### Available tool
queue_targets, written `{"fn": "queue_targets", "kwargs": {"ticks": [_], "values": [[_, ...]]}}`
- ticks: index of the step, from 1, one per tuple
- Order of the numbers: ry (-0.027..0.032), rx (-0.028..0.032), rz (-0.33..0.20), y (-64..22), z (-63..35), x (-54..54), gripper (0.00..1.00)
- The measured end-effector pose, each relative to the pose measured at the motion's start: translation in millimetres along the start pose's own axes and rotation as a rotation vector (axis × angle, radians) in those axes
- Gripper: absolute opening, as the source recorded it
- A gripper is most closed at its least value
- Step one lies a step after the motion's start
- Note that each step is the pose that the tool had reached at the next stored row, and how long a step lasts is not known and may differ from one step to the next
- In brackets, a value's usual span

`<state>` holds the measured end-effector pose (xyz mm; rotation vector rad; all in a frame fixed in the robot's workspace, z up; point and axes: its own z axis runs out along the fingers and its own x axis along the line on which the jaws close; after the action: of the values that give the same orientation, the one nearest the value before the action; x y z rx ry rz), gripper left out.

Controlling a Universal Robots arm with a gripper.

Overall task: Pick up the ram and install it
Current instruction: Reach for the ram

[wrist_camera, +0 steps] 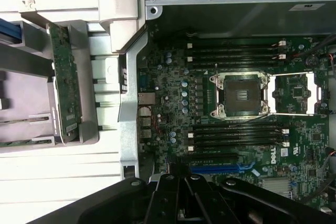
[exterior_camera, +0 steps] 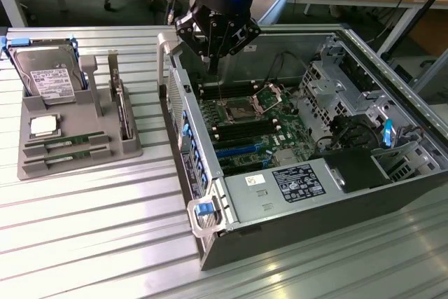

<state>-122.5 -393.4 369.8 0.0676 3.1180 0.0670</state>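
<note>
Ram [exterior_camera: 124, 113] is found standing on edge in an upright slot of the grey tray [exterior_camera: 42, 167], at the exterior view's left, well apart from the gripper [exterior_camera: 213, 62]. The gripper is hung over the open case [exterior_camera: 294, 232], above the motherboard [exterior_camera: 245, 127], with its fingers clenched together and nothing seen between them.

The stick is judged light, thin and stiff, yet fragile. It could be cracked or flexed by a hard squeeze, and its chips and contact edge are best left untouched. Its flat faces are smooth, so some slip is to be expected under a weak pinch. A hold across the two faces, near the middle of the upper long edge, is judged soundest, since the stick would then hang level and could be drawn straight out of its slot.

The tray's whole layout is given by the exterior view. The hard drive [exterior_camera: 49, 78] is stood at the back, the processor [exterior_camera: 43, 126] is laid in front of it, and two green ram sticks [exterior_camera: 66, 149] are held on edge in the front grooves. The gripper's height over the case is also shown there.

The wrist view gives an expansion card along its green face, with its small parts and the grey holder around it. The socket [wrist_camera: 241, 95] and the black slots [wrist_camera: 236, 129] on both sides of it are seen from straight above, and the slots appear unfilled.
</note>
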Motion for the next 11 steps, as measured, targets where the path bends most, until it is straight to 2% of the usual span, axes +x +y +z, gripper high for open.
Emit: {"fn": "queue_targets", "kwargs": {"ticks": [11], "values": [[0.0,0.0001,0.0,-0.3,-0.2,6.9,0.11]]}}
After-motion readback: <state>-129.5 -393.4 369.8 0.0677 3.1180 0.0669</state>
